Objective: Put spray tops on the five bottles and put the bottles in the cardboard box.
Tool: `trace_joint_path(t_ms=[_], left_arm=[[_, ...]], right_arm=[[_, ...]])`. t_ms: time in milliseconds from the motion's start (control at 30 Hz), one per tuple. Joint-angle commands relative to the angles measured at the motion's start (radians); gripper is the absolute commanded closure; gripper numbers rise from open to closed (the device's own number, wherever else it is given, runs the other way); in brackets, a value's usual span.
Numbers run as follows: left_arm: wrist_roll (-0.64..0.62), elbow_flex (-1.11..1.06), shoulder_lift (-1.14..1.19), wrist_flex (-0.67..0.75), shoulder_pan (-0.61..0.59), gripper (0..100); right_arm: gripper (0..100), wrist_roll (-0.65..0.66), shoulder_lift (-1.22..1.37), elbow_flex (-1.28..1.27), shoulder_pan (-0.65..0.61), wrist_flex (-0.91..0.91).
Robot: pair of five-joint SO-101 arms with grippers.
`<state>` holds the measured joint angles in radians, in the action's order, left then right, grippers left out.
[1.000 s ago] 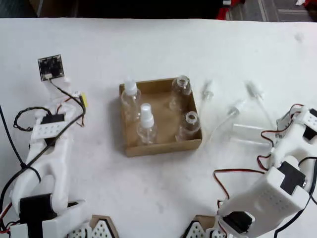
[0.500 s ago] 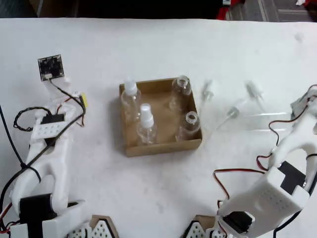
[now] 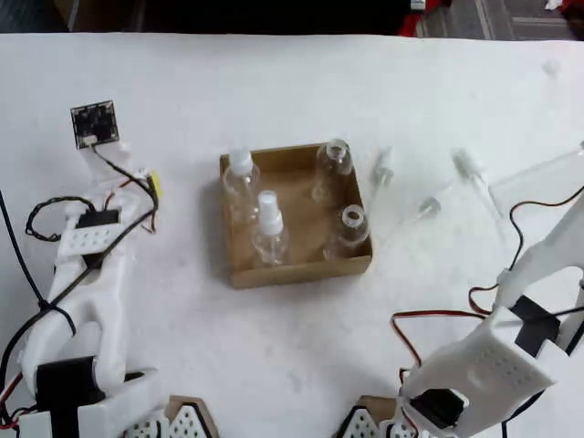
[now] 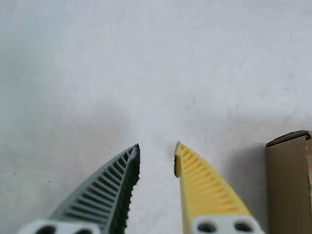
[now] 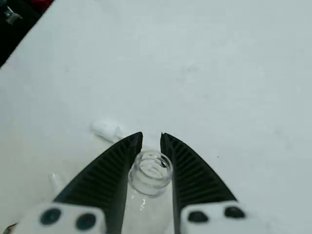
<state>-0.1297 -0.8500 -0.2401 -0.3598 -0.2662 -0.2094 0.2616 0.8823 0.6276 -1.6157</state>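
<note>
The cardboard box (image 3: pixel 294 270) stands mid-table with four clear bottles upright in it. Two bottles (image 3: pixel 241 181) (image 3: pixel 270 230) wear white spray tops; the other two (image 3: pixel 334 168) (image 3: pixel 349 228) have bare necks. A fifth clear bottle (image 5: pixel 150 174) (image 3: pixel 534 175) is held off the table at the right, my right gripper (image 5: pixel 151 136) shut on it just under its bare neck. Three loose spray tops (image 3: pixel 383 168) (image 3: pixel 470 167) (image 3: pixel 429 208) lie right of the box. My left gripper (image 4: pixel 157 148) (image 3: pixel 149 187) is open over bare table left of the box (image 4: pixel 290 180).
A small black circuit board (image 3: pixel 94 123) lies at the far left with a cable running to the left arm. Red and black wires hang from the right arm (image 3: pixel 438 319). The white table (image 3: pixel 301 82) runs to a dark far edge.
The right arm has lifted the fifth bottle from where it lay on the table and carried it up toward the far right. The left arm has not moved.
</note>
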Motion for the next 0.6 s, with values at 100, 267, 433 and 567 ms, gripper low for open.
trace_joint_path(t_ms=[100, 267, 433, 567], left_arm=[[0.012, 0.051, -0.001, 0.014, 0.013, 89], [0.012, 0.051, -0.001, 0.014, 0.013, 88], [0.012, 0.052, -0.002, 0.014, 0.013, 88], [0.012, 0.052, -0.002, 0.014, 0.013, 88]], right_arm=[[98.3, 0.069, -0.042, 0.442, -0.173, -0.111], [98.3, 0.081, -0.186, 0.404, -0.306, -0.113], [98.3, 0.08, -0.346, 0.157, -0.516, -0.104], [98.3, 0.072, -0.378, -0.002, -0.676, 0.051]])
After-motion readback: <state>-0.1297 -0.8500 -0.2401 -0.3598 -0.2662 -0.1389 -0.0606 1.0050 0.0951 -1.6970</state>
